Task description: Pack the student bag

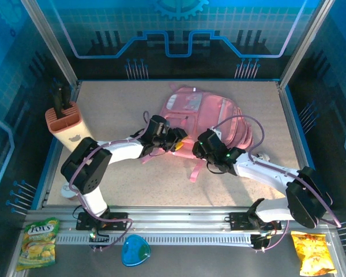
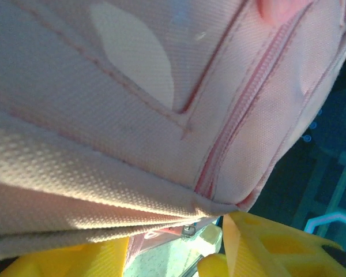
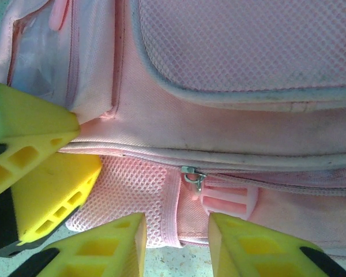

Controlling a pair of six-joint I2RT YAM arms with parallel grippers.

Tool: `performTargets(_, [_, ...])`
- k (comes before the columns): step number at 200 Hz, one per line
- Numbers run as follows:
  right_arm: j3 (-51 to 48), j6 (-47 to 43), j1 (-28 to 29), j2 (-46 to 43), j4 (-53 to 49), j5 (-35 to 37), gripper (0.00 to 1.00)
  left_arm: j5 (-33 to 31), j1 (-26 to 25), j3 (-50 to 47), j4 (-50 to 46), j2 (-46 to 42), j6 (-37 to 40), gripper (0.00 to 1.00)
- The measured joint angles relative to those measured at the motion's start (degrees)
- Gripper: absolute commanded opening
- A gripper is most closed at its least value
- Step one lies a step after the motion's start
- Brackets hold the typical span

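Top view: the student bag [image 1: 210, 118] lies flat in the middle of the table [image 1: 115, 104]. Both grippers meet at its near edge, the left gripper [image 1: 177, 140] just beside the right gripper [image 1: 199, 145].

Left wrist: my fingers [image 2: 265, 245] stand apart under a fold of pink fabric, clamping nothing.

Right wrist: jaws apart here too, straddling the zip pull [image 3: 193, 178] without touching it. I'd call this step opening the zip. Next, I need to pinch that pull squarely and draw it along the track.
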Motion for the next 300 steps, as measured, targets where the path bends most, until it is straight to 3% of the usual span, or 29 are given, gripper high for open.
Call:
performTargets(66, [-0.5,0.9,0.4,1.0,0.9,0.2,0.36,-3.4,-0.9,-0.5,4.3,2.3,-7.1,0.0])
performTargets(113, [-0.5,3.3,1.2,3.7,0.5,1.8,0.37,-4.0,-1.4,-0.5,4.4,1.8,-7.3,0.0])
performTargets(158, [1.0,3.5,1.1,7.6,0.6,3.9,0.3,-4.3,-1.7,-0.5,4.2,0.2,-7.3,0.0])
performTargets(228, [3.5,2.6,0.8,8.7,2.4,6.4,0.27,-4.5,-1.9,-0.5,4.2,-0.1,-7.3,0.0])
performTargets(300, [6.7,3.1,0.5,12.5,-0.5,8.3,0.15,-4.8,-2.0,-0.5,4.2,-0.1,-7.3,0.0])
